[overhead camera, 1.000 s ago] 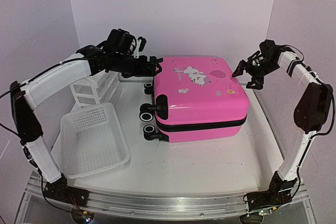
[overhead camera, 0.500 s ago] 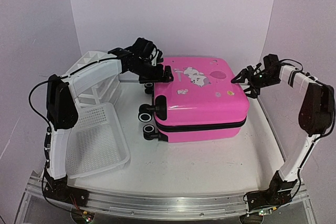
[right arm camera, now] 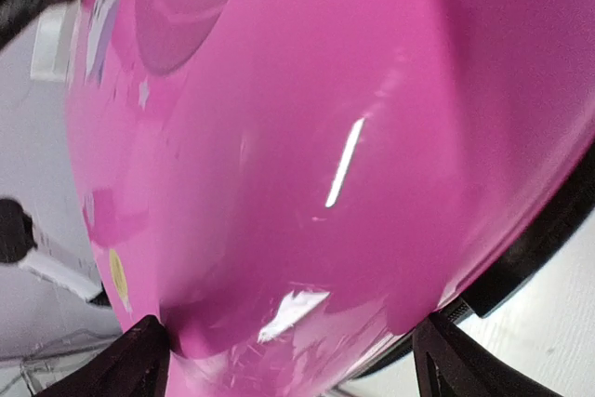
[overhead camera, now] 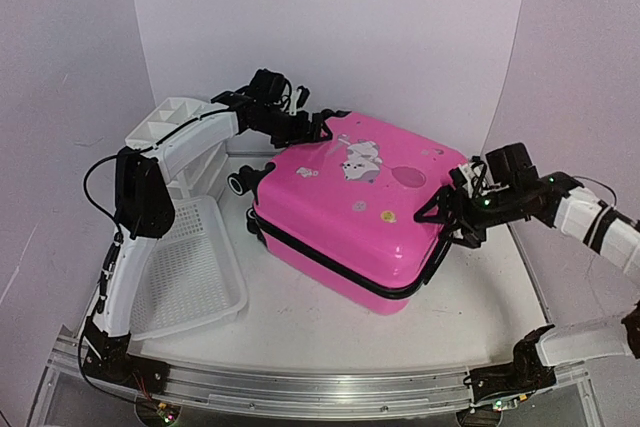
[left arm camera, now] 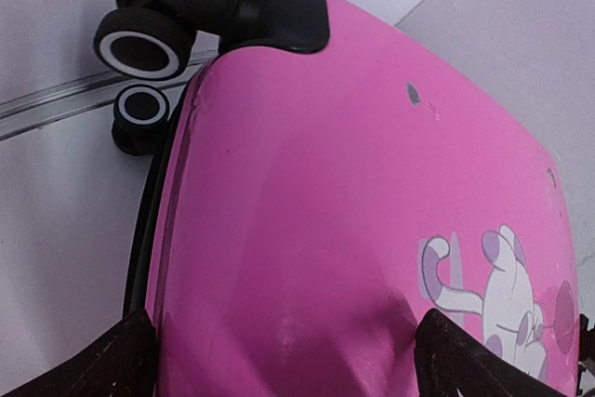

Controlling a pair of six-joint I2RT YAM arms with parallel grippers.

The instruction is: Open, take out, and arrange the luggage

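**Shut suitcase braced at two opposite corners**
The suitcase (overhead camera: 350, 217) lies closed and askew on the table (overhead camera: 300, 332), with its wheels (overhead camera: 240, 183) toward the back left. The left gripper (overhead camera: 322, 130) is at the far corner and the right gripper (overhead camera: 448, 215) at the near-right corner. Both have fingers spread wide over the shell, probably to steer the case for unzipping rather than to pinch it.

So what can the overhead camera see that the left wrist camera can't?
Only the overhead view shows the white mesh basket and the white drawer organizer. Both views show a small dark mark on the shell near the wheel housing. Both show the suitcase, its black wheels and the cartoon sticker.
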